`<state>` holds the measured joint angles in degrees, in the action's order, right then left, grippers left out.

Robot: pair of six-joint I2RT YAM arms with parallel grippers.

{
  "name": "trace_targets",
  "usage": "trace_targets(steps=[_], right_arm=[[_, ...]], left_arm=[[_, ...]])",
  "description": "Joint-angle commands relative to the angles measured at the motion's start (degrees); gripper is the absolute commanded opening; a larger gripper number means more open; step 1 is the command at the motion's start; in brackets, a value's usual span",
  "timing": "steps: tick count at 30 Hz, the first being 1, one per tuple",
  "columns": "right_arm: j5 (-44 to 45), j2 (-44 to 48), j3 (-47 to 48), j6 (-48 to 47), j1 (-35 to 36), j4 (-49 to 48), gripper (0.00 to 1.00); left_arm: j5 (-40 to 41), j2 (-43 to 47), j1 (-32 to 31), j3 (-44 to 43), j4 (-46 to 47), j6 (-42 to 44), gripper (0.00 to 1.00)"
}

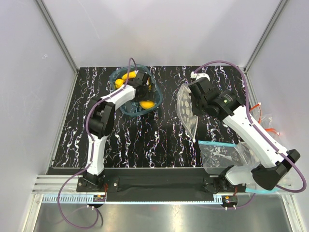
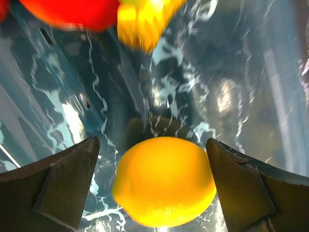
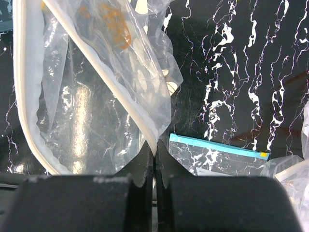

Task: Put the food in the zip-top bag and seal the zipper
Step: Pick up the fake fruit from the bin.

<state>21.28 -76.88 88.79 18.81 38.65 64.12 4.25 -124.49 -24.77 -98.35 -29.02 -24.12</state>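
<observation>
A smooth yellow lemon-like toy fruit (image 2: 164,181) was seen lying inside a clear bluish container (image 2: 241,72), with a round red piece (image 2: 67,12) and a yellow banana bunch (image 2: 145,24) deeper in. The clear polka-dotted plastic zip-top bag (image 3: 87,121) was held up, its pale whitish zipper strip (image 3: 21,96) parted, the mouth gaping.

Worktop (image 1: 159,140), black with white veining; translucent blue bowl (image 1: 126,112), back left; plain clear bag (image 1: 223,155) with teal strip (image 1: 217,143), near right.
</observation>
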Motion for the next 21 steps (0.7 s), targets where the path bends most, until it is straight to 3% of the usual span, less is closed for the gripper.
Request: trace_targets(steps=[1,9,13,14,17,21], right_arm=[[-0.9,1.4,0.5,-0.8,-0.1,-1.4,0.00],[-1.3,1.4,0.2,-1.0,-0.1,-1.8,0.00],[-1.6,1.4,0.1,-0.8,-0.1,-1.9,0.00],[-1.5,1.5,0.1,-0.9,-0.1,-2.0,0.00],[-1.7,1.9,0.2,-0.9,-0.2,-1.8,0.00],[-1.6,1.7,-0.1,-1.0,-0.1,-1.5,0.00]], left_arm=[[-1.7,3.0,0.1,2.4,1.8,-1.0,0.99],[-1.4,7.2,-0.3,7.7,4.1,-0.7,0.99],[-2.8,7.6,-0.3,9.5,5.7,-1.4,0.88],[-2.8,7.5,-0.3,9.7,6.9,-1.4,0.78],[-3.0,6.5,-0.2,8.0,5.9,-0.8,0.62],[-4.0,7.8,-0.3,6.9,5.2,-0.4,0.55]])
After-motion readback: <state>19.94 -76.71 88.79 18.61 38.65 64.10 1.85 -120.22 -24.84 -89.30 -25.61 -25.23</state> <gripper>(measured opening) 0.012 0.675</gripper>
